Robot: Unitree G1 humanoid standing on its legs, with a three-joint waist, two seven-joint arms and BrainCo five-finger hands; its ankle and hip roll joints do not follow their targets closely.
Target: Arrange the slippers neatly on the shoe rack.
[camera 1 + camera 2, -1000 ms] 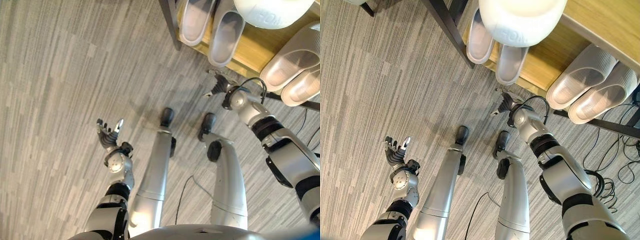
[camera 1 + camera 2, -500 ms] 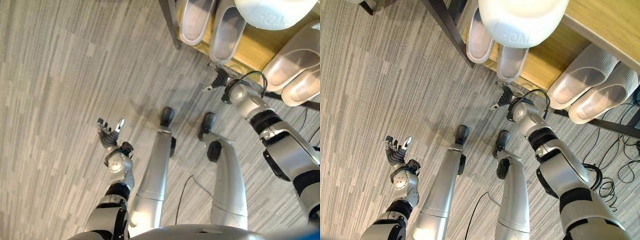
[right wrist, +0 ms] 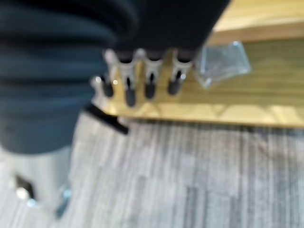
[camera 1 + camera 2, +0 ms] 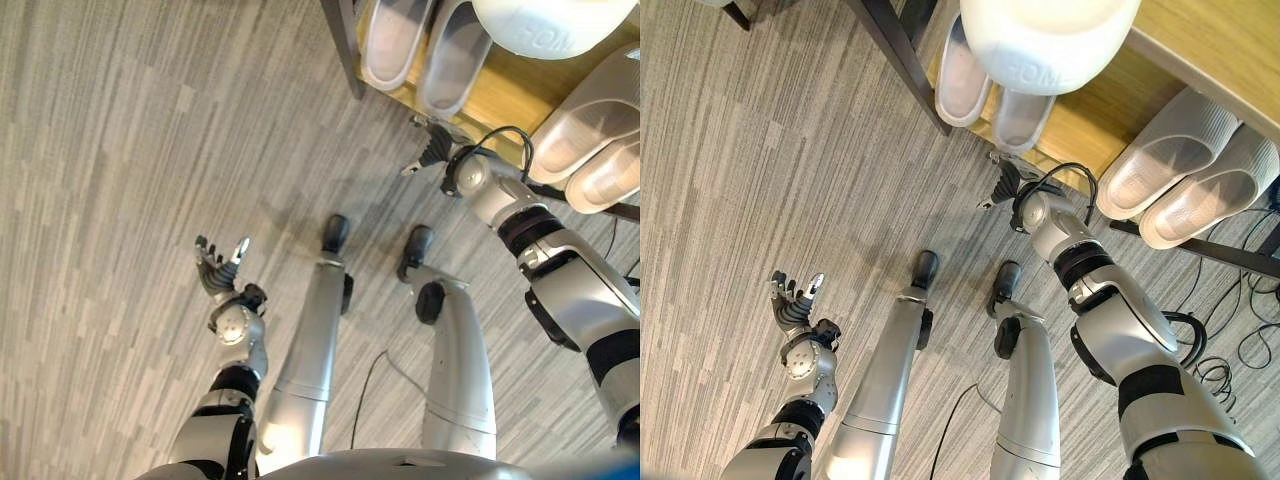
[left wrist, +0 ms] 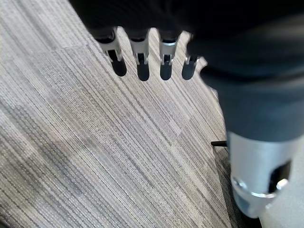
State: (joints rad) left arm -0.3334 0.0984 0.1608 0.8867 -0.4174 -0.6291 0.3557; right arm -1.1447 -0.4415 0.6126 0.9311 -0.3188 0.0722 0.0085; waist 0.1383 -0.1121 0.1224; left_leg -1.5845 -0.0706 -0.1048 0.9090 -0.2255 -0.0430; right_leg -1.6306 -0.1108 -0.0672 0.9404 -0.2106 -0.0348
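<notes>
A pale grey slipper (image 4: 392, 40) and its mate (image 4: 452, 62) lie side by side on the wooden shelf of the shoe rack (image 4: 500, 100), heels toward me. A second pair, one slipper (image 4: 585, 125) beside the other (image 4: 612, 172), rests further right on the same shelf. My right hand (image 4: 434, 152) is open, its straight fingers (image 3: 148, 81) reaching to the shelf's front edge just below the mate's heel (image 3: 221, 64); I cannot tell if they touch it. My left hand (image 4: 218, 270) hangs open over the carpet, holding nothing, fingers (image 5: 140, 61) straight.
The rack's dark metal leg (image 4: 342, 45) stands at the shelf's left end and a dark bar (image 4: 610, 208) runs under the right pair. A white rounded object (image 4: 550, 25) overhangs the shelf. Grey striped carpet (image 4: 130, 150) spreads to the left.
My right hand has moved up toward the rack, and the slipper at its fingertips has slid a little further onto the shelf. The left hand has stayed still.
</notes>
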